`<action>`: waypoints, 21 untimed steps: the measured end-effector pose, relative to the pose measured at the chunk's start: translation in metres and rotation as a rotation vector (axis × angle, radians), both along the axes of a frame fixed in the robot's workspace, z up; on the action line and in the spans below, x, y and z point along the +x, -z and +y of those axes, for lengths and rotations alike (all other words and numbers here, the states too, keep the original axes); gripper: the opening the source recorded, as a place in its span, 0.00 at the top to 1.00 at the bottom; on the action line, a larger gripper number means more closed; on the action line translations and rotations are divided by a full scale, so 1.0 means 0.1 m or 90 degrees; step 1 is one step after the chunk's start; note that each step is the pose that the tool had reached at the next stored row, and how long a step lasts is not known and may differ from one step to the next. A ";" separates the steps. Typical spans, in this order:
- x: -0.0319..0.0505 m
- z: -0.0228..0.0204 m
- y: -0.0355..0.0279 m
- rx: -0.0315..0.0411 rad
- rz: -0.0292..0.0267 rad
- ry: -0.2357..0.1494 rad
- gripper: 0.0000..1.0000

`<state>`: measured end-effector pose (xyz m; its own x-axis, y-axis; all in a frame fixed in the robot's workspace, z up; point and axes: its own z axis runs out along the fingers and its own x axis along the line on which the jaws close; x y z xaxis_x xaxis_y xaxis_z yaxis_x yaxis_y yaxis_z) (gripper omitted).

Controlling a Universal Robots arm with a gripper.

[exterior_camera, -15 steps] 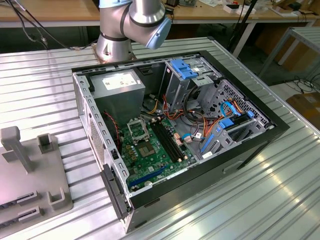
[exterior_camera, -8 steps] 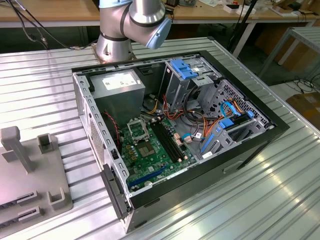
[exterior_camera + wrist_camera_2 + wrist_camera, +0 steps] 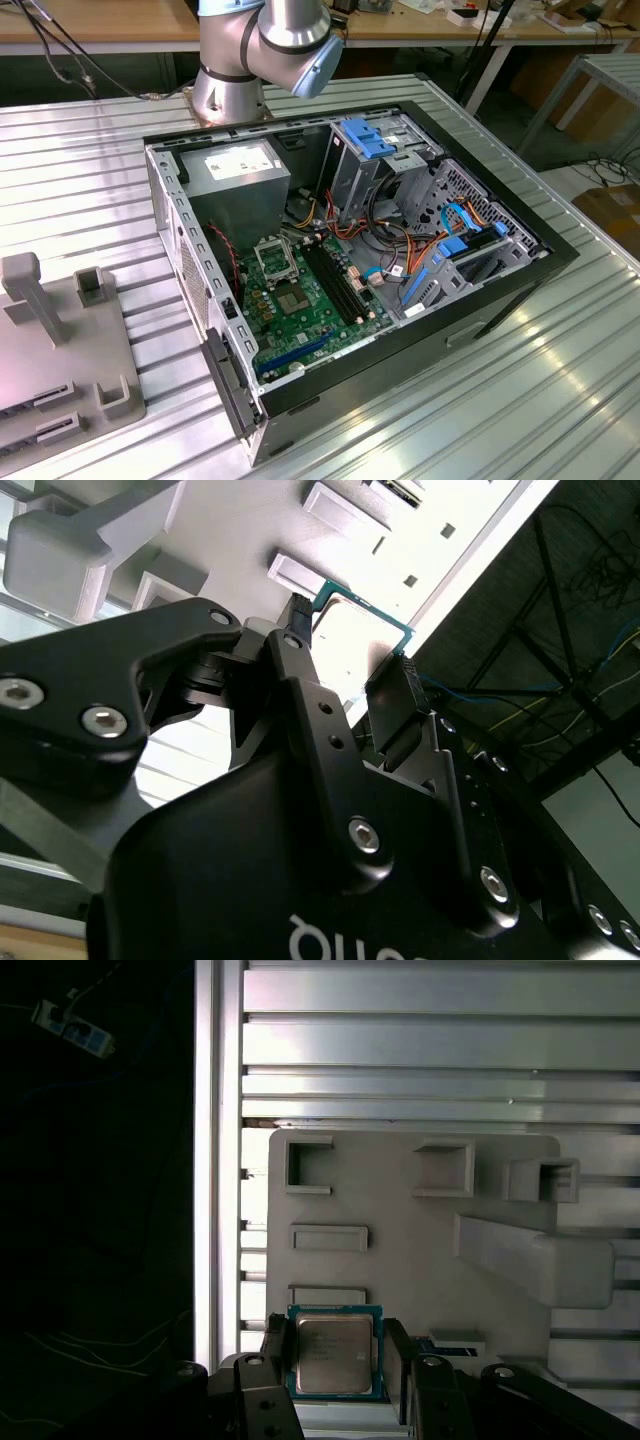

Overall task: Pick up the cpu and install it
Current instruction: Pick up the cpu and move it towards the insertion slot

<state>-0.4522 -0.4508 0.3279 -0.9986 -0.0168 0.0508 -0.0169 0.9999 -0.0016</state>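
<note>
The cpu (image 3: 333,1353), a small square chip with a silver-grey top and a green rim, sits between the two black fingers of my gripper (image 3: 335,1358). The fingers touch its opposite edges, so the gripper is shut on it. In the second wrist view the cpu (image 3: 352,630) shows as a pale square with a green edge, held between the fingertips (image 3: 296,640) over the grey fixture plate (image 3: 250,520). The open computer case (image 3: 470,330) lies on the table, with the green motherboard (image 3: 300,320) and its silver socket frame (image 3: 274,260) inside.
The grey fixture plate (image 3: 60,340) with raised blocks and slots lies at the exterior view's left, by the table's edge (image 3: 218,1160). The arm's base (image 3: 235,90) stands behind the case. Drive cages (image 3: 365,160), cables (image 3: 400,250) and black memory slots (image 3: 335,285) crowd the case interior.
</note>
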 end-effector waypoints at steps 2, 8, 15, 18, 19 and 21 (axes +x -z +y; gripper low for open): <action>0.000 0.000 -0.005 0.0003 -0.0001 0.000 0.53; 0.000 0.000 -0.044 0.0005 0.0000 0.000 0.53; 0.000 0.000 -0.087 0.0005 0.0000 0.000 0.53; 0.000 0.000 -0.102 0.0006 -0.0001 0.000 0.53; 0.000 0.000 -0.104 0.0006 -0.0002 0.000 0.53; 0.000 0.000 -0.114 0.0008 0.0000 0.000 0.53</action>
<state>-0.4522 -0.4508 0.3394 -0.9986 -0.0168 0.0508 -0.0169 0.9999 -0.0004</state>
